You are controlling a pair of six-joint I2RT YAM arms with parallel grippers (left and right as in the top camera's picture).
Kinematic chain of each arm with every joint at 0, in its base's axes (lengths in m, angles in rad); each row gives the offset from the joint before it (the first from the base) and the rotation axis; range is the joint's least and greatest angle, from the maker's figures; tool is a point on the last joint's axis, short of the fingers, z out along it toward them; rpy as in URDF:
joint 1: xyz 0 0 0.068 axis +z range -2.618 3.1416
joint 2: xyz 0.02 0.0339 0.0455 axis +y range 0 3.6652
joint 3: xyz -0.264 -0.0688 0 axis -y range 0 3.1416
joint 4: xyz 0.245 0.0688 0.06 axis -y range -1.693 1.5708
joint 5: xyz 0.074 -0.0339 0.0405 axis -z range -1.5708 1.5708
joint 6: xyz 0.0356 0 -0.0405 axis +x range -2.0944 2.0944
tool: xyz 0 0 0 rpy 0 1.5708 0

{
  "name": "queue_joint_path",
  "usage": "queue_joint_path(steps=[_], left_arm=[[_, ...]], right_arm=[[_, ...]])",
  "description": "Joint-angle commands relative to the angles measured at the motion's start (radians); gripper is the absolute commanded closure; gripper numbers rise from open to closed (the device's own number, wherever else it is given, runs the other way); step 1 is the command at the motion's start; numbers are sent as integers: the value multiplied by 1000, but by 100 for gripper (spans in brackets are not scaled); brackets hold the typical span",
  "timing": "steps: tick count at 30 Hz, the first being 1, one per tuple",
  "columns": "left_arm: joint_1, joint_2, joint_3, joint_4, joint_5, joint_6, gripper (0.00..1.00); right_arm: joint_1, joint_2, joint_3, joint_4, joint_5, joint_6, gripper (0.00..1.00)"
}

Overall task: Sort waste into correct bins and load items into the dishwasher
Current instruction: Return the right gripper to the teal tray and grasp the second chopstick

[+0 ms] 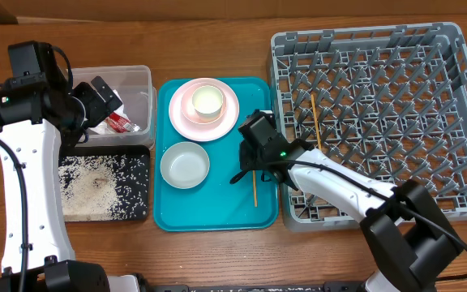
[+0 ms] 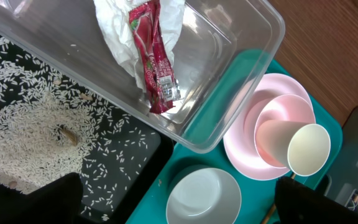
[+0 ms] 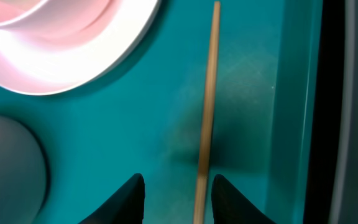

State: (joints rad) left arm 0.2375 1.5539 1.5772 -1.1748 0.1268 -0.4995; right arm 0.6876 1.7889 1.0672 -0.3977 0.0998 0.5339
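On the teal tray (image 3: pixel 247 93), right wrist view reveals jaws straddling chopstick (image 3: pixel 209 93).

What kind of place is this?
Likely a robot lab's mock dish-clearing station: a grey dish rack, a teal tray holding a pink plate, and a black tray of rice.
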Motion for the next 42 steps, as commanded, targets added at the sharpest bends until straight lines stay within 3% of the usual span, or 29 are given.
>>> queue_joint_path(steps=[1, 32, 38, 42], left_arm=[[2, -17, 14, 1, 0, -10, 0], [2, -17, 14, 1, 0, -10, 0], [2, -17, 14, 1, 0, -10, 0], [2, -17, 14, 1, 0, -10, 0]], right_arm=[[2, 14, -8, 9, 24, 21, 63], [20, 75, -8, 37, 60, 47, 66], [20, 76, -8, 52, 57, 48, 83], [20, 88, -8, 55, 61, 74, 85]])
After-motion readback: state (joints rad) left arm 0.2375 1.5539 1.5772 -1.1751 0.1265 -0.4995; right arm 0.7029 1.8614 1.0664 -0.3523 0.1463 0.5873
